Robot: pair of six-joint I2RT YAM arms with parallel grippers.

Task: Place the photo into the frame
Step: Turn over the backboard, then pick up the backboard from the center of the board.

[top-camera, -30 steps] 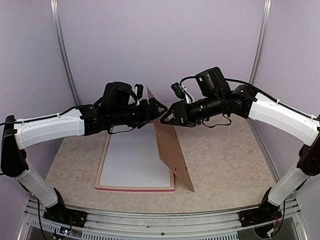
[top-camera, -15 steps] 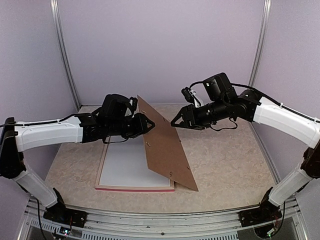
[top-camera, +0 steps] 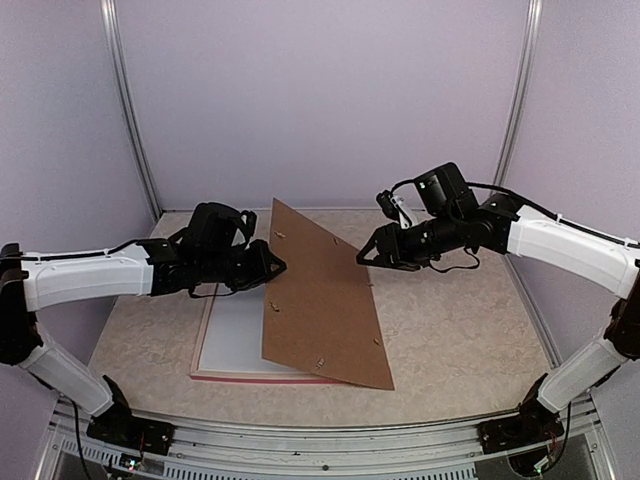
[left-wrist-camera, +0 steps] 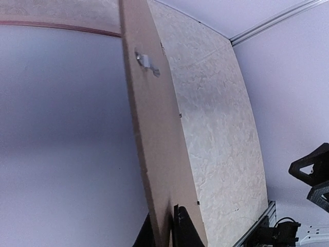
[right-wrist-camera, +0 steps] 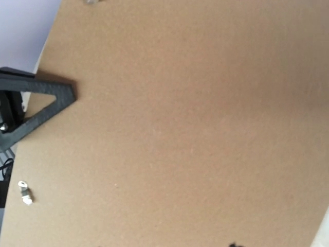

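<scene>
Fingers: left fingers (top-camera: 271, 267) clamped on left edge of brown backing board (top-camera: 322, 305), right fingers (top-camera: 368, 256) parted beside its right edge, contact unclear | photo (top-camera: 232, 330): plain white back up, lying inside frame (top-camera: 265, 377), right part under the tilted board | frame: pink-red near edge showing, flat on speckled beige surface (top-camera: 460, 330)

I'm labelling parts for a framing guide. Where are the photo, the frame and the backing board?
photo (top-camera: 235, 335), top view, its plain white back.
frame (top-camera: 240, 376), top view, near pink-red edge.
backing board (top-camera: 325, 300), top view, middle of brown face.
</scene>
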